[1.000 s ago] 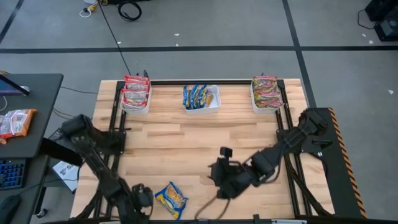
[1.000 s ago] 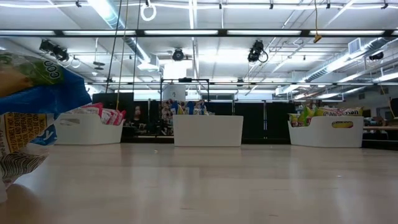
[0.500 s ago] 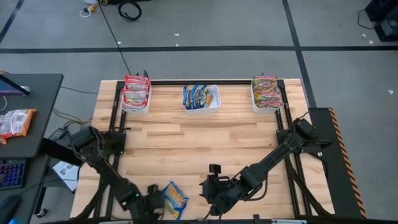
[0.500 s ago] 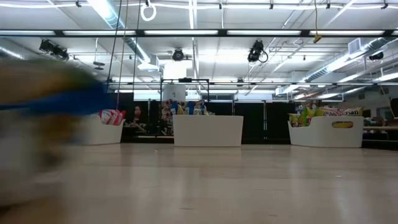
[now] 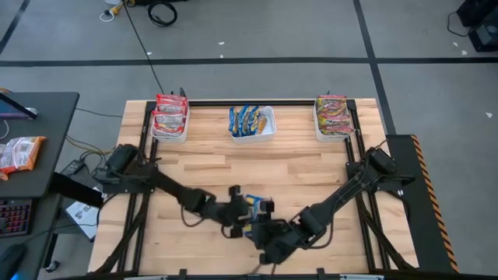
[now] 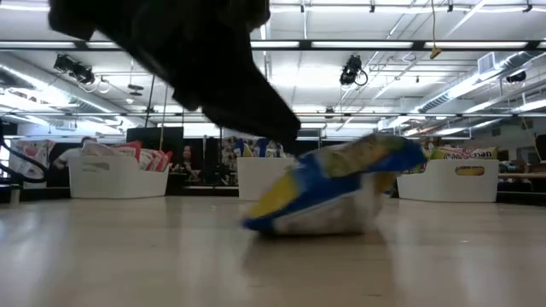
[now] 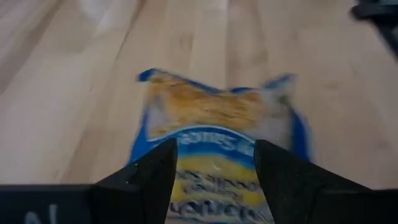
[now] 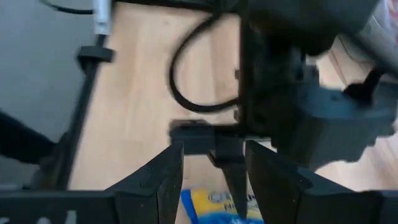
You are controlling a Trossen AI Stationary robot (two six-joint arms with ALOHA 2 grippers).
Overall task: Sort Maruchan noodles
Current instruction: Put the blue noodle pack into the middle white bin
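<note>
A blue-yellow Maruchan noodle packet (image 5: pixel 255 204) is in my left gripper (image 5: pixel 243 210), which reaches from the table's left to its middle, towards the near side. In the left wrist view the packet (image 7: pixel 214 112) stretches forward between the two fingers. My right gripper (image 5: pixel 264 237) is open just on the near side of it and touches nothing; its wrist view looks at the left gripper and the packet (image 8: pixel 211 208). Three white bins stand along the far edge. My left gripper (image 7: pixel 214 146) is shut on the blue-yellow packet, one finger on each long side near its rear end (image 7: pixel 214 180). In the low view the fingers (image 6: pixel 264 119) come down slanting from the table's left. The packet (image 6: pixel 333 192) hangs bulged and tilted; whether its lower edge touches the table, I cannot tell.
Left bin (image 5: pixel 170 134) holds red-orange packets, middle bin (image 5: pixel 268 124) blue-yellow ones, right bin (image 5: pixel 317 124) yellow-green-red ones. Bare wood lies between the bins and the grippers. A side desk with another packet (image 5: pixel 19 153) stands off the table's left.
My left gripper has swung from the near-left corner towards the table's middle and a little farther from the near edge, carrying the blue-yellow packet with it. My right gripper has moved towards the near edge and left, and now sits just beside the left gripper.
</note>
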